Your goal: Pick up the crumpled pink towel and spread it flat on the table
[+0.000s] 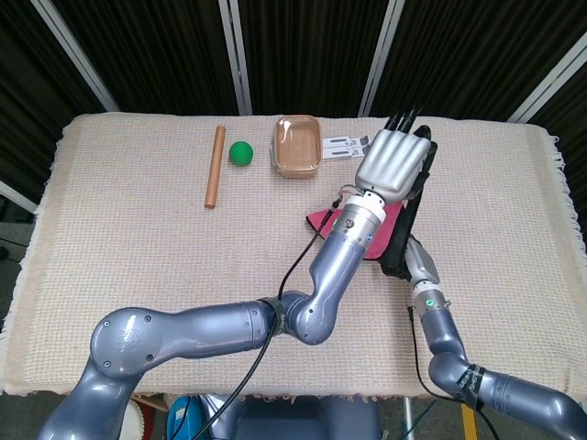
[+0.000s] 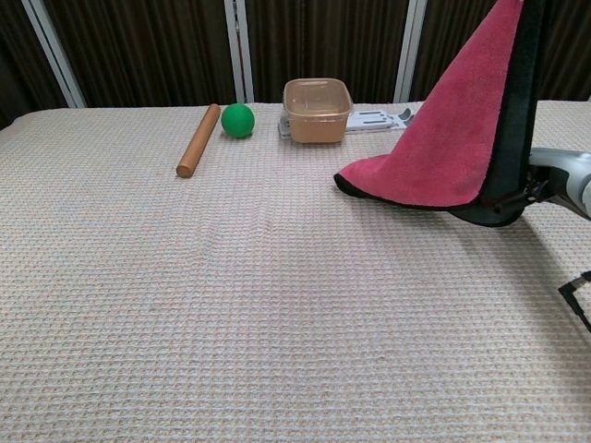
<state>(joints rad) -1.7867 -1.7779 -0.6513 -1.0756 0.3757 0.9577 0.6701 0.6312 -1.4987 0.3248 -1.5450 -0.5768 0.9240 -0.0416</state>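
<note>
— Where is the pink towel (image 2: 451, 138)?
— Hanging above the counter (image 2: 231, 305), right of the tub (image 2: 317, 109); the left hand (image 1: 394, 165) holds its top; its low corner brushes the cloth.
— And the right hand (image 2: 554, 180)?
— At the towel's dark edge; whether its fingers are closed, I cannot tell.

backdrop: dark curtain (image 1: 303, 46) | silver posts (image 1: 234, 55) | table: beige woven cloth (image 2: 231, 305)

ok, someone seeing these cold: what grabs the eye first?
The pink towel, hanging like a tent at the table's right side, its lower edge draped on the cloth. Next, in the head view, the left hand holding its top, with the right hand low against its dark hem. Far edge: a wooden stick, green ball and tan box.
</note>
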